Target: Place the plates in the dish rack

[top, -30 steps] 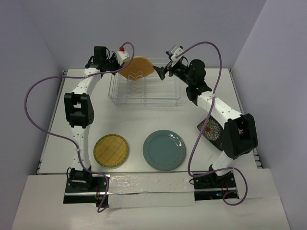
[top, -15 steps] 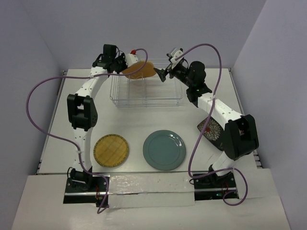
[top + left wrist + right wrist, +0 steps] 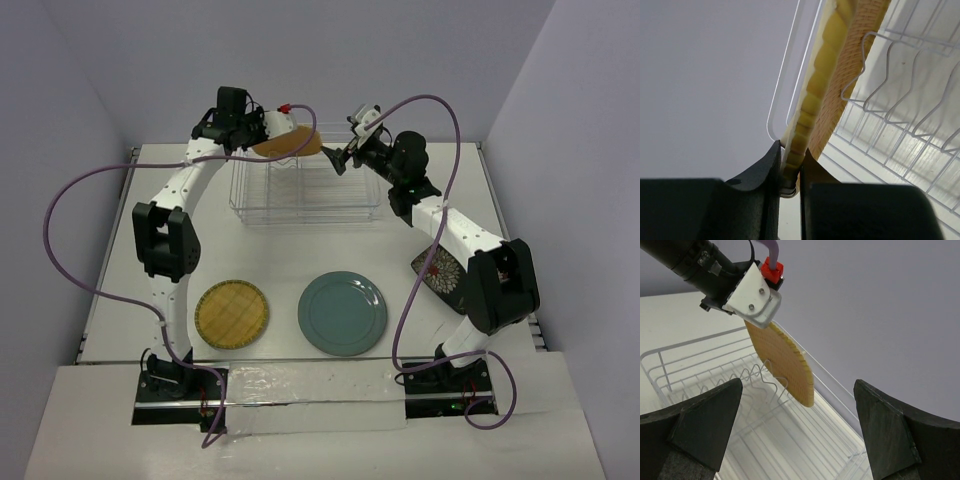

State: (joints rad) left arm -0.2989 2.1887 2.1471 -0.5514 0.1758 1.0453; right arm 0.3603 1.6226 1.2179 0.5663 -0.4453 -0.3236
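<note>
My left gripper (image 3: 264, 140) is shut on the rim of the orange-tan plate (image 3: 292, 143) and holds it tilted, nearly on edge, over the back left of the wire dish rack (image 3: 330, 192). In the left wrist view the jaws (image 3: 790, 156) pinch the plate (image 3: 840, 65) beside the wavy dividers (image 3: 890, 85). In the right wrist view the plate (image 3: 782, 362) hangs just behind the first divider (image 3: 760, 375). My right gripper (image 3: 337, 157) is open and empty, just right of the plate. The yellow plate (image 3: 232, 315) and the teal plate (image 3: 343, 313) lie flat near the front.
The dark floral plate (image 3: 438, 272) lies at the right, partly hidden under my right arm. Purple cables loop over both arms. The rack's other slots (image 3: 715, 390) hold nothing. Walls stand close behind the rack.
My left gripper has raised the orange-tan plate a little and turned it closer to edge-on over the rack. My right gripper has barely moved.
</note>
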